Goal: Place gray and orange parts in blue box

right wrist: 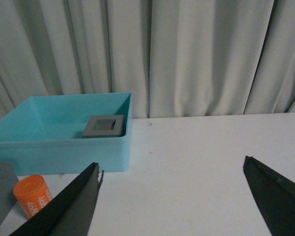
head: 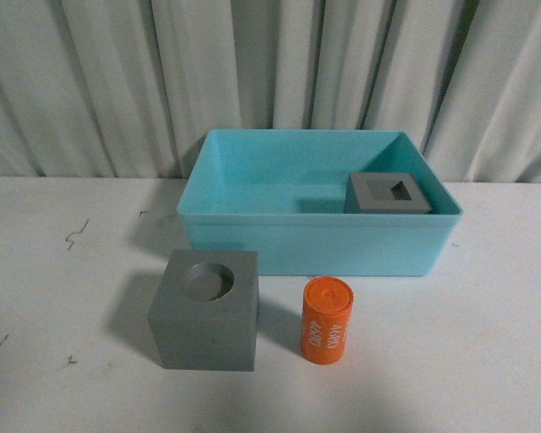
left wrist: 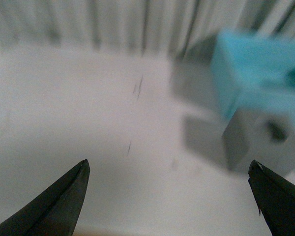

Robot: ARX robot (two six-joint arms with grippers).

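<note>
The blue box [head: 243, 236] stands on the white table at the back centre. Inside it, at the right, lies a gray cube with a rectangular hole [head: 389, 194], also seen as a gray cube [right wrist: 104, 126] in the box [right wrist: 64, 152] in the right wrist view. In front of the box a gray cube with a round recess [head: 206, 309] and an upright orange cylinder [head: 327, 321] with white digits stand on the table. Neither arm shows in the front view. My left gripper [left wrist: 169, 169] is open over bare table, left of the gray cube [left wrist: 258, 147]. My right gripper [right wrist: 172, 169] is open, right of the orange cylinder [right wrist: 32, 195].
Pale pleated curtains [head: 270, 72] hang behind the table. Small dark marks [head: 76, 234] dot the white tabletop at the left. The left wrist view is blurred.
</note>
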